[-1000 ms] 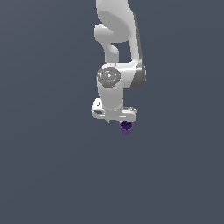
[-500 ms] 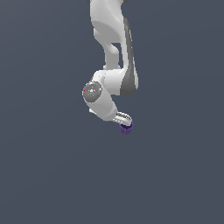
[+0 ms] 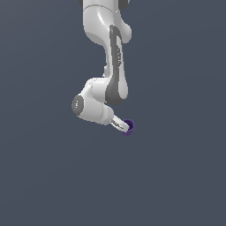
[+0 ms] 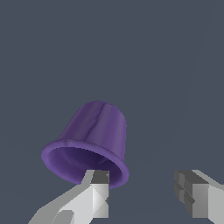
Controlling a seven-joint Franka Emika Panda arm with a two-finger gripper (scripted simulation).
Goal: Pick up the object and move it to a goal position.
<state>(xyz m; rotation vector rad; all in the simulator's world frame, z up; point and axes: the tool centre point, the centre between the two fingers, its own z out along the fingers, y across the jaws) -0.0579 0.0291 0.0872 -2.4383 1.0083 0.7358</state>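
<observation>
Plain grey-blue backdrop all round. My gripper spread wide, grasping nothing. Purple cup tilted, rim toward me, one finger at rim edge, other finger well apart. Exterior view: cup at my fingertips.

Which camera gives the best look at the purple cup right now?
The wrist view: the purple cup fills much of the frame, showing its rolled rim, smooth tapering sides and one open gripper finger at the rim. The exterior view shows only a tiny purple blob at the gripper tip.
</observation>
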